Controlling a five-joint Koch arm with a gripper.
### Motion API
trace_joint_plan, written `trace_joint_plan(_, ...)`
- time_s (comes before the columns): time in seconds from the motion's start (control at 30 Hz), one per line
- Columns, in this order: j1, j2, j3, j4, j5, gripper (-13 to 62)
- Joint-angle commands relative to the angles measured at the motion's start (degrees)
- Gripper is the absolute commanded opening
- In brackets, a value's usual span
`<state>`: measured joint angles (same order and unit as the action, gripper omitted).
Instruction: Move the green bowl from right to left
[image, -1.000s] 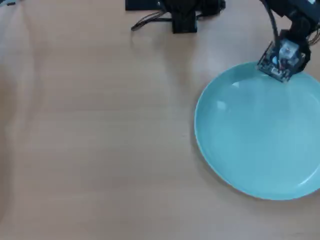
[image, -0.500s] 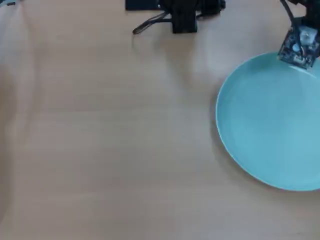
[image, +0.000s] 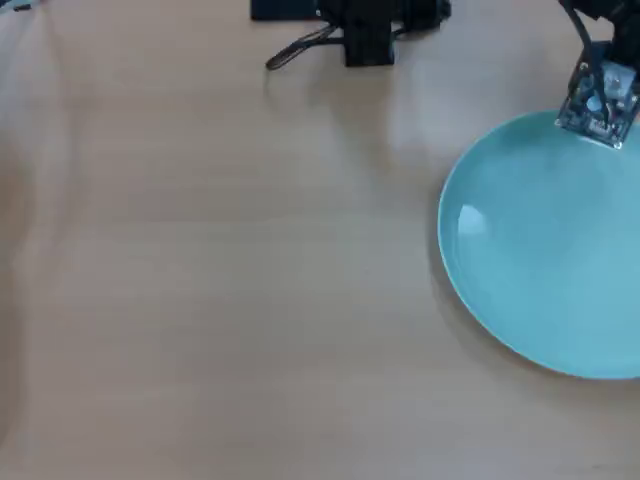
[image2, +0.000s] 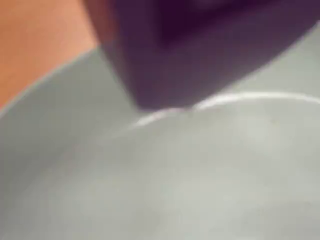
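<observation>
One bowl (image: 545, 260), pale turquoise, shallow and glossy, lies flat on the worktop (image: 220, 270) at the right side of the overhead view, its right edge cut off by the frame. The gripper (image: 597, 112) sits at the bowl's upper rim, with the arm entering from the top right corner. Whether the gripper is wide, narrow or clamped on the rim cannot be told: the overhead view shows only the wrist housing from above. In the wrist view, one dark, blurred gripper part (image2: 190, 50) fills the upper centre, its lower end meeting a bright streak of glare inside the rim (image2: 250, 97); the bowl's inner surface fills the lower frame. At the top edge of the overhead view, the arm base (image: 365, 25) stands with a cable (image: 295, 48) trailing left.
</observation>
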<state>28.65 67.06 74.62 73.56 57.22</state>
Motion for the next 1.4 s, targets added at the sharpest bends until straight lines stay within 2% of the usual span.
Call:
trace_joint_plan(0.0, -1.05, 0.18, -6.24, -0.18, -0.35, -6.1)
trace_joint_plan(1.13, -3.16, -0.44, -6.06, -1.23, -2.46, -5.0)
trace_joint_plan(1.27, -3.34, 0.00, -6.50, -1.93, -3.08, -0.1)
trace_joint_plan(1.37, -3.69, 0.00, -6.24, -2.64, -4.75, 12.1)
